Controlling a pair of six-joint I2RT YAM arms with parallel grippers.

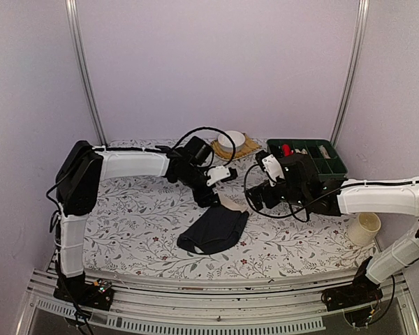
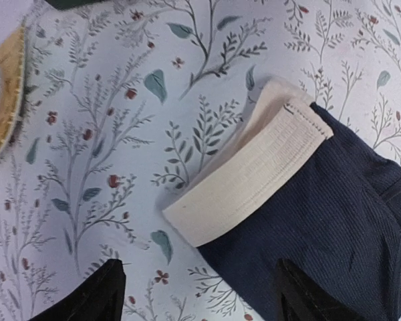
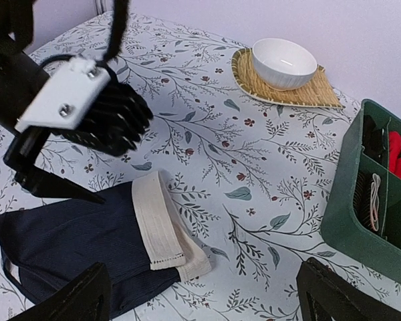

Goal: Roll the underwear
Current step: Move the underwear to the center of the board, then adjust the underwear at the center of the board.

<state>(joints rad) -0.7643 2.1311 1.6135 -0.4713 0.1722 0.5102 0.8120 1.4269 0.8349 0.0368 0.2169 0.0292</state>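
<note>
Underwear (image 1: 213, 232) beneath left gripper (image 2: 200, 294), jaws wide apart.

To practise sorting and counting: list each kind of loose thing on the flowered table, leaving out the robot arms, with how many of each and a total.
Underwear: 1
Bowl: 1
Straw mat: 1
Green box: 1
Cup: 1
Total: 5

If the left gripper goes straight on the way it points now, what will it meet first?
Probably the cream waistband of the underwear, lying just ahead of the open left gripper; depth is unclear, so the tablecloth might come first.
</note>
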